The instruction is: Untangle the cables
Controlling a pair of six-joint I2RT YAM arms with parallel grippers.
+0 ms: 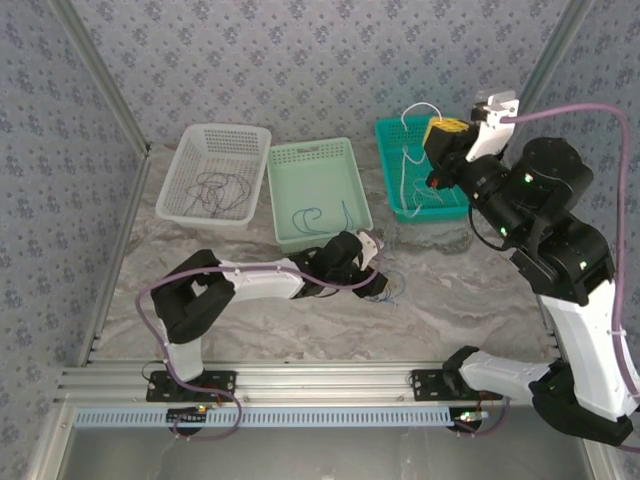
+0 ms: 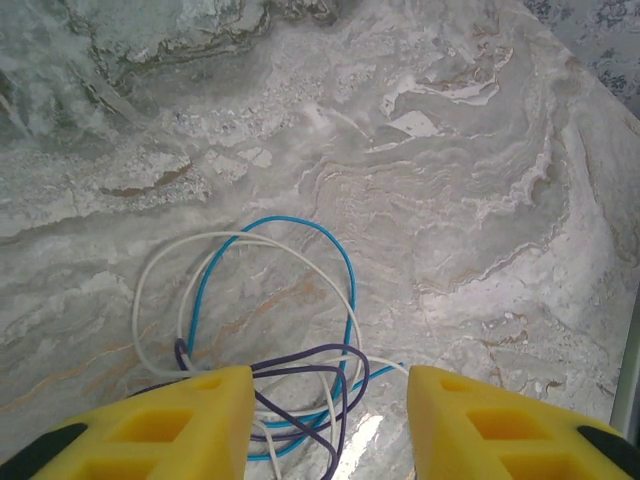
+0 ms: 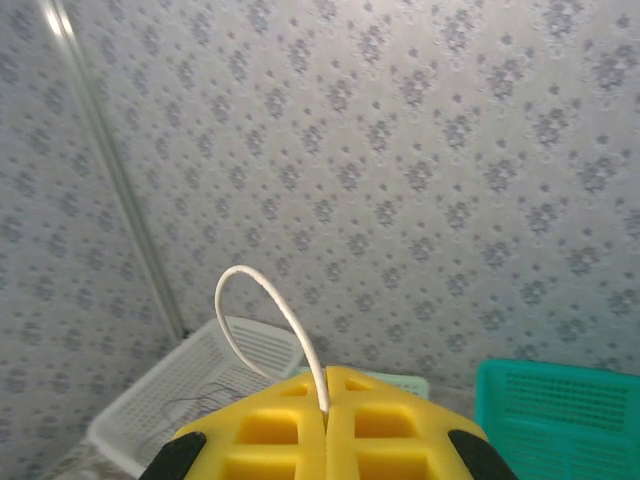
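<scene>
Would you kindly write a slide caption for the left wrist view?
Open left gripper poised over tangled blue, white and purple cables on marble table.

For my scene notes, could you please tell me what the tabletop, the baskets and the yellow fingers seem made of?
Tabletop: marble-look, grey-white veining, slight sheen; real stone or printed laminate, I cannot tell. White basket, pale green basket, teal basket: moulded plastic, judging by their perforated lattice walls. Left fingers: matte yellow plastic, apparently, with moulded recesses.
</scene>
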